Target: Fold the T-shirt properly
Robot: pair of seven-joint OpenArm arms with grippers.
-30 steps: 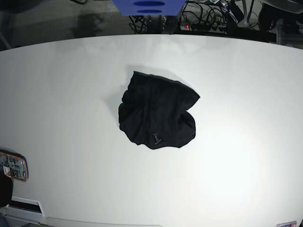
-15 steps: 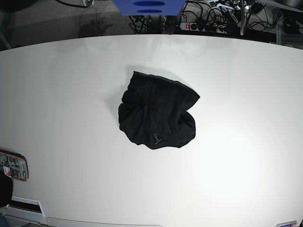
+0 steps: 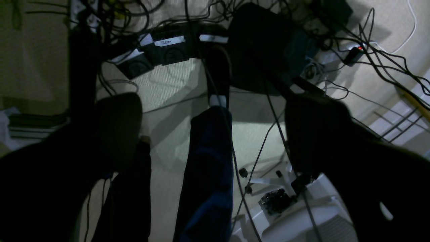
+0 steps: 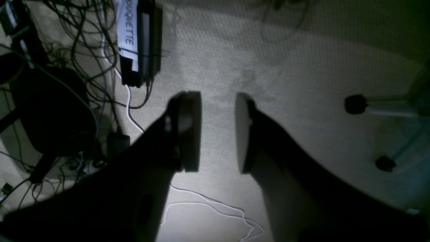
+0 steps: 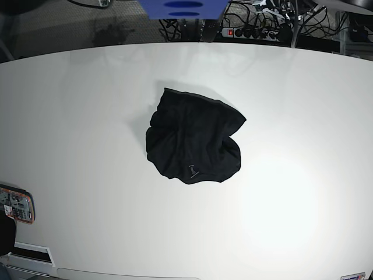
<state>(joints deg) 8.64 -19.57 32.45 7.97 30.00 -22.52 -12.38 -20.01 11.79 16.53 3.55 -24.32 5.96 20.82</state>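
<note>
White table [image 5: 291,116]; crumpled black T-shirt [image 5: 192,137] lying mid-table

The base camera looks steeply down from high over the white table [image 5: 87,116], cables [image 5: 256,26] on the floor at twelve o'clock. Both wrist cameras face past their own fingers onto carpeted floor [image 4: 302,60], off the table; all three views share that cable clutter.

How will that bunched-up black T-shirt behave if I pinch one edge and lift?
The T-shirt lies crumpled in soft overlapping folds on the white table, so it will probably hang limp and unfurl rather than keep its shape. Thin matte cloth, so likely light. Pushed instead, it would probably bunch further rather than slide as one piece.
</note>
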